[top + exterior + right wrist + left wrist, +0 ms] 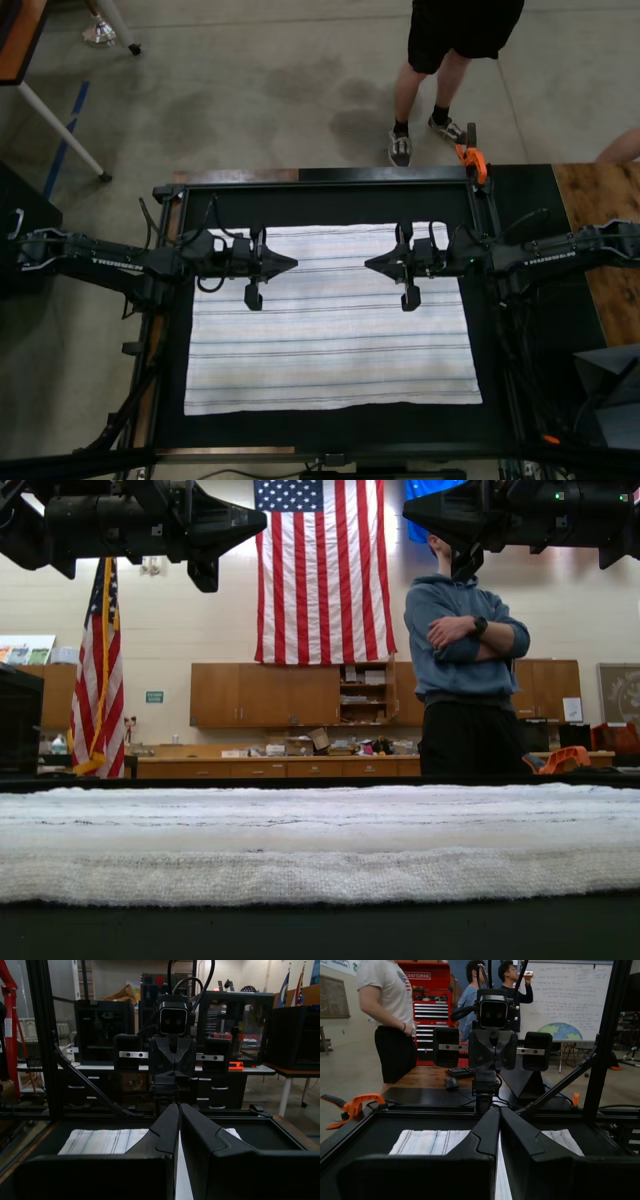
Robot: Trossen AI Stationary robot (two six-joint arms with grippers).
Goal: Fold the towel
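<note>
Lettering "CRAFTSMAN" marks the red tool chest (431, 990); both claws, left (291, 263) and right (371, 265), closed, empty.

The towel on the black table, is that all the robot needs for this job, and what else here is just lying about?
Part of the job:
- towel, spread flat
- left gripper and right gripper, both shut, above it

Just lying about:
- orange clamp on the table frame
- red tool chest
- flag on the wall
</note>
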